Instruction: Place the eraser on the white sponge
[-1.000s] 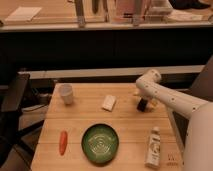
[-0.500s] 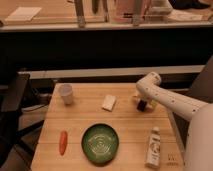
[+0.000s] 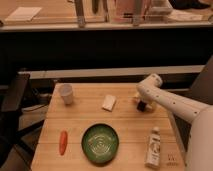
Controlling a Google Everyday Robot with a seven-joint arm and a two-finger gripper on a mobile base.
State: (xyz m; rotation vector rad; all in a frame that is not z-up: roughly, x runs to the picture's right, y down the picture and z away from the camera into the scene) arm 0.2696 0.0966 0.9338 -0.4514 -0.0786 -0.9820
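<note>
Camera view, right of centre: eraser, probably light, stiff; pinch across its narrow width. Gripper over it, spread wide.

The arm is white, smooth and tubular, with a rounded joint at its far bend and a wider pale casing toward the near right corner. Its hand, pale with dark parts, sits low over the surface's right side.
</note>
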